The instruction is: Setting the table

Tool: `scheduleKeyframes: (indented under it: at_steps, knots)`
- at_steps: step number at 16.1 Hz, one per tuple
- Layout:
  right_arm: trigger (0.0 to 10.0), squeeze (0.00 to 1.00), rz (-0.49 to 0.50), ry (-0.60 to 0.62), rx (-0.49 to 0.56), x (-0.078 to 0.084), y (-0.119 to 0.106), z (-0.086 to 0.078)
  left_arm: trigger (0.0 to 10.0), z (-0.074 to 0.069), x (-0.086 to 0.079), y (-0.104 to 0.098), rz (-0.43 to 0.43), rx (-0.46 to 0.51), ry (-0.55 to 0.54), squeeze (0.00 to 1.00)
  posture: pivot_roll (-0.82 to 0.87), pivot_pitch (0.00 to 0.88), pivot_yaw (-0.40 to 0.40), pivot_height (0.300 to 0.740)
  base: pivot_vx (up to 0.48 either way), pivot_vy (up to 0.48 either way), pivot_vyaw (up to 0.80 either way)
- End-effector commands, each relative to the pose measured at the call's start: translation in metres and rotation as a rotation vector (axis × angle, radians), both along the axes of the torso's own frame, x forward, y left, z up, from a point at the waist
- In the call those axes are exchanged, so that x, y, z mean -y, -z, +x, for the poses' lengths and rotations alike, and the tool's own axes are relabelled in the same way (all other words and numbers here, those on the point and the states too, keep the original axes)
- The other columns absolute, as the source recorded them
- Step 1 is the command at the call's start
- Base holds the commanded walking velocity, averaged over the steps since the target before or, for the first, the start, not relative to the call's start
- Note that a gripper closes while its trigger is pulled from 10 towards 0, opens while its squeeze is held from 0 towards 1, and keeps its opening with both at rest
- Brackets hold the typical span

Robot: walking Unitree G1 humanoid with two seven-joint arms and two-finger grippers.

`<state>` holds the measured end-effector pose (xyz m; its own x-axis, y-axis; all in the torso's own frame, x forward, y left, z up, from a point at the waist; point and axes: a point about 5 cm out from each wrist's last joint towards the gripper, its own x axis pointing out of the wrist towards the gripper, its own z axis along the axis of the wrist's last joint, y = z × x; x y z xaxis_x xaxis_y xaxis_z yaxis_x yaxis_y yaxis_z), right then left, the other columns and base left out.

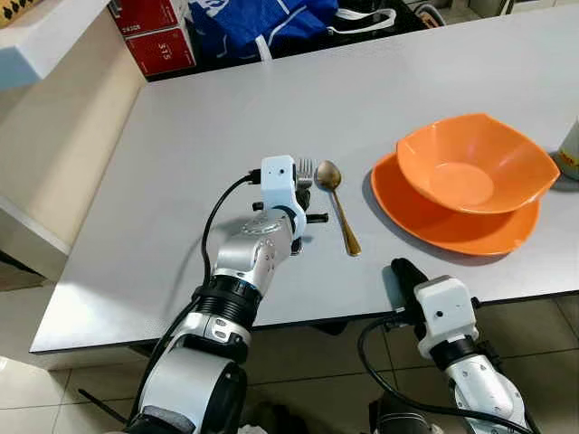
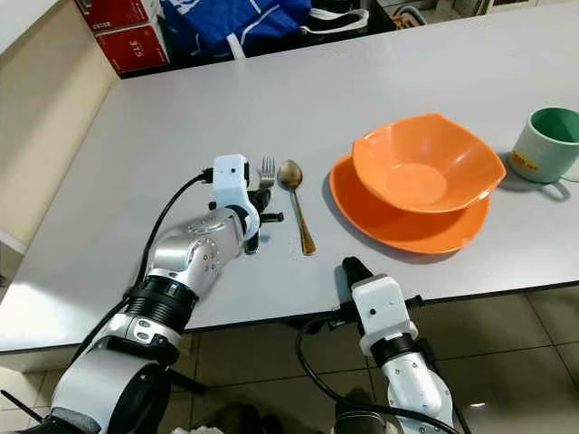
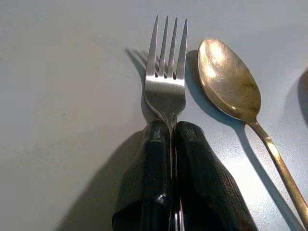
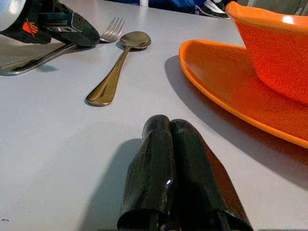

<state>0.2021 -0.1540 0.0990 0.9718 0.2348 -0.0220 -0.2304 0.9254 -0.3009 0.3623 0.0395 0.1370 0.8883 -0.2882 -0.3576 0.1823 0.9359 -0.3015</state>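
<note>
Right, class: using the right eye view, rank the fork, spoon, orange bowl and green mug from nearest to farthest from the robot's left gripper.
1. Fork: clamped in the left gripper, lying on the table.
2. Spoon: just to the fork's right.
3. Orange bowl: further right, sitting on the orange plate.
4. Green mug: far right, beyond the bowl.

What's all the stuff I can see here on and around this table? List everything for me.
Silver metal fork: one, on the table, left of the spoon.
Brass-coloured spoon: one, between fork and plate.
Orange plate: one, near the table's front edge.
Orange bowl: one, on the plate.
Green mug: one, right of the bowl.
Grey table: one.
Red boxes: two, stacked beyond the table.
Blue bag: one, beside the boxes.
Left gripper: shut on the fork's handle.
Right gripper: shut, at the front edge.
</note>
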Motion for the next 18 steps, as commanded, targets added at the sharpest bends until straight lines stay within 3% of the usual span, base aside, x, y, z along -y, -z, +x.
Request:
scheduleKeyframes:
  at_steps: [1, 10, 18]
  knots:
    - [10.0, 0.0, -0.004, -0.003, -0.036, -0.001, 0.005, -0.002, 10.0, -0.02, 0.051, 0.009, -0.073, -0.102, 0.095, 1.0, -0.37, 0.116, 0.199, 0.702, 0.0, 0.0, 0.0]
    - [10.0, 0.0, -0.005, -0.011, -0.036, -0.002, 0.005, 0.001, 10.0, -0.021, 0.051, 0.004, -0.055, -0.114, 0.082, 1.0, -0.36, 0.108, 0.196, 0.702, 0.0, 0.0, 0.0]
    - [10.0, 0.0, -0.006, -0.015, -0.034, -0.003, 0.007, 0.004, 10.0, -0.021, 0.042, 0.01, 0.025, -0.133, 0.068, 1.0, -0.35, 0.081, 0.197, 0.702, 0.0, 0.0, 0.0]
